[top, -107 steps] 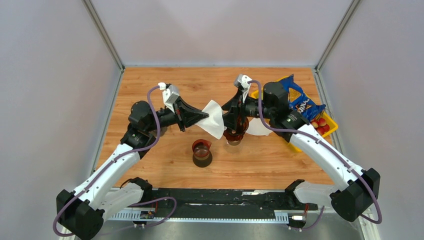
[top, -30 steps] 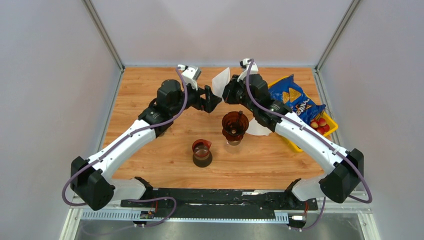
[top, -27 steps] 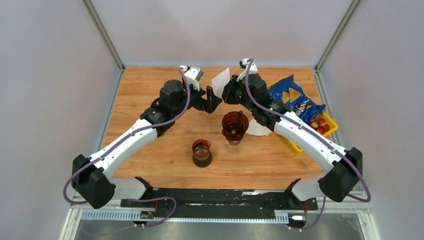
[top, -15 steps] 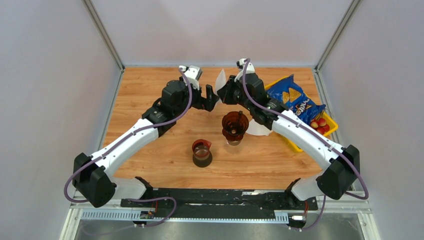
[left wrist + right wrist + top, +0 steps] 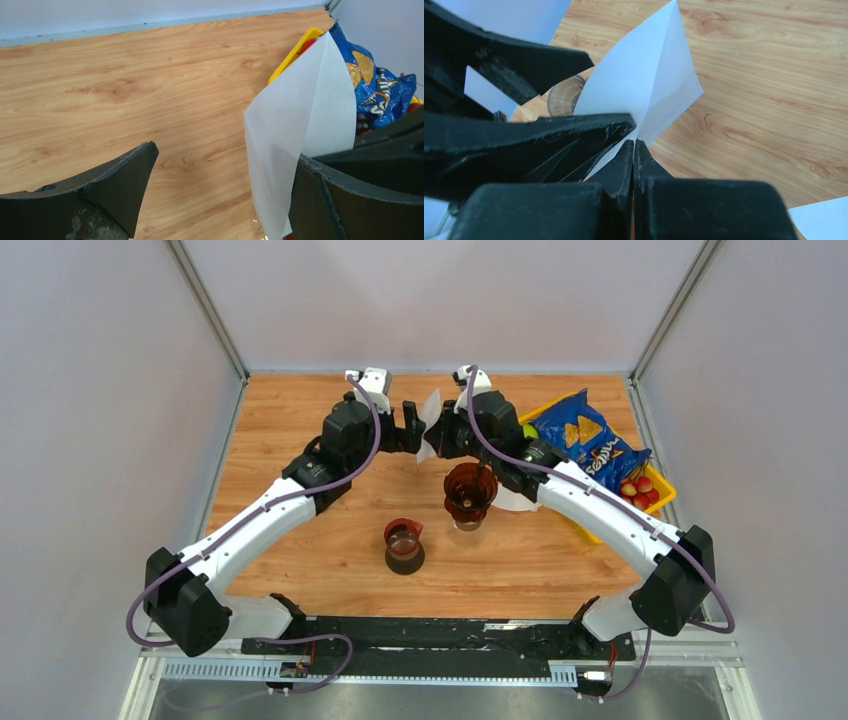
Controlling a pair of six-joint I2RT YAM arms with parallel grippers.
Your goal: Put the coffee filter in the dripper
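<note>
The white paper coffee filter [image 5: 430,426] hangs in the air above the back of the table, and my right gripper [image 5: 443,436] is shut on its lower edge. In the right wrist view the jaws [image 5: 634,145] meet on the filter [image 5: 651,85]. My left gripper [image 5: 414,430] is open, and its two fingers stand either side of the filter [image 5: 300,125], which lies close to the right finger [image 5: 350,200]. The left finger [image 5: 100,195] is well apart from it. The brown dripper [image 5: 470,488] stands on a glass cup just in front of the grippers, with nothing in it.
A dark brown carafe [image 5: 404,545] stands nearer the arm bases. A second white filter [image 5: 518,500] lies flat beside the dripper. At the right, a yellow tray [image 5: 660,490] holds a blue chip bag [image 5: 590,440] and red fruit.
Both grippers have shifted toward the back of the table. The left gripper's open fingers now straddle the filter, which the right gripper still holds.
</note>
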